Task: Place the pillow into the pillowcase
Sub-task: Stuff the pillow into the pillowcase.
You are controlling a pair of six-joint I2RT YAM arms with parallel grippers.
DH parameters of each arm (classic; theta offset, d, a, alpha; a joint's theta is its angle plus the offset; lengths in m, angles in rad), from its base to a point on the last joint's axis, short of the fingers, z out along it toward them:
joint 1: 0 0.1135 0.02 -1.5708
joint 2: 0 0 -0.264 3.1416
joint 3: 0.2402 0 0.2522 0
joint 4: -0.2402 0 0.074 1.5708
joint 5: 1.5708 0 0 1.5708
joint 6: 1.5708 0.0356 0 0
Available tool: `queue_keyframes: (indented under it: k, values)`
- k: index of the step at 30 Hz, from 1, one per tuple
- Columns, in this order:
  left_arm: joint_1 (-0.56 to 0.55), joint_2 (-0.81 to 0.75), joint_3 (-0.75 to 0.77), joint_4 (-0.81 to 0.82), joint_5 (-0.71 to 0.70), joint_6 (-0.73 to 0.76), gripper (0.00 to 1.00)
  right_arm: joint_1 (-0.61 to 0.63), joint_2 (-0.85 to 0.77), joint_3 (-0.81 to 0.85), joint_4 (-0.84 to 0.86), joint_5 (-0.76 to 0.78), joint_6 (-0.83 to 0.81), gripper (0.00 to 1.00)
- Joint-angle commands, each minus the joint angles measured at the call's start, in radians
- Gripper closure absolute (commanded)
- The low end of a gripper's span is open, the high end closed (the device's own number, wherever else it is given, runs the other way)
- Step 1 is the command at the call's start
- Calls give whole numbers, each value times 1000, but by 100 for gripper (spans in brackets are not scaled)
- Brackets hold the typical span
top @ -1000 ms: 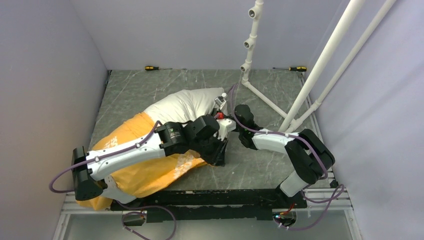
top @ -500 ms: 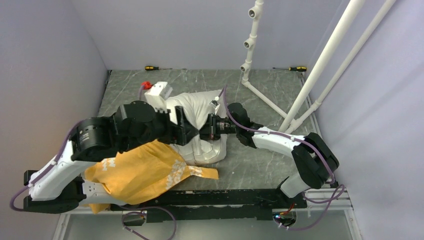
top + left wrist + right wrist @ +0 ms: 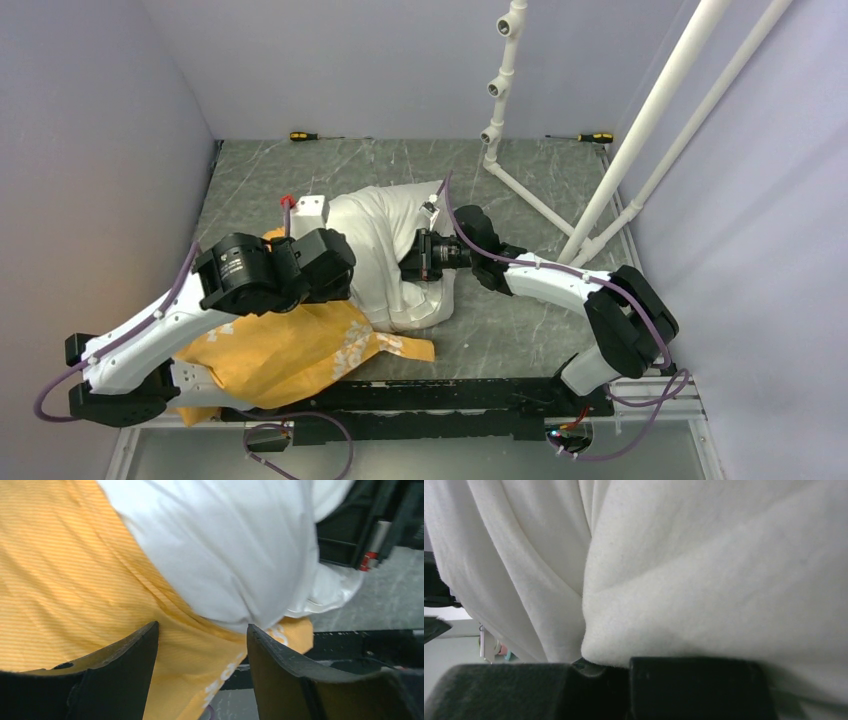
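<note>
Pinching only a thin fold of the pillow (image 3: 385, 235), which lies on the table (image 3: 520, 330) apparently partly inside the pillowcase (image 3: 290, 350), the right gripper (image 3: 629, 662) may slip (smooth cloth), and with the left gripper (image 3: 202, 630) spread empty above, the pillowcase could slide off.

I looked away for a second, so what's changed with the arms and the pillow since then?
The left arm swung back from beside the right fingers to over the pillowcase, and the left fingers opened. The pillow bulged toward the near edge. The right fingers stayed shut on the pillow.
</note>
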Motion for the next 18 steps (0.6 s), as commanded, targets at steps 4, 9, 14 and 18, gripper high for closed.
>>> queue_keyframes:
  k: [4,9,14,18]
  values:
    - [105,23,-110,-121,-8,-14,57,89,10,7,-107,-89,-40,100]
    - [115,18,-116,-70,-5,29,100,89,-8,-1,-111,-82,-38,100]
    - [115,-26,-91,98,89,173,100,89,-44,1,-123,-78,-38,100]
    - [115,-86,-76,329,237,306,100,89,-94,4,-127,-82,-31,100]
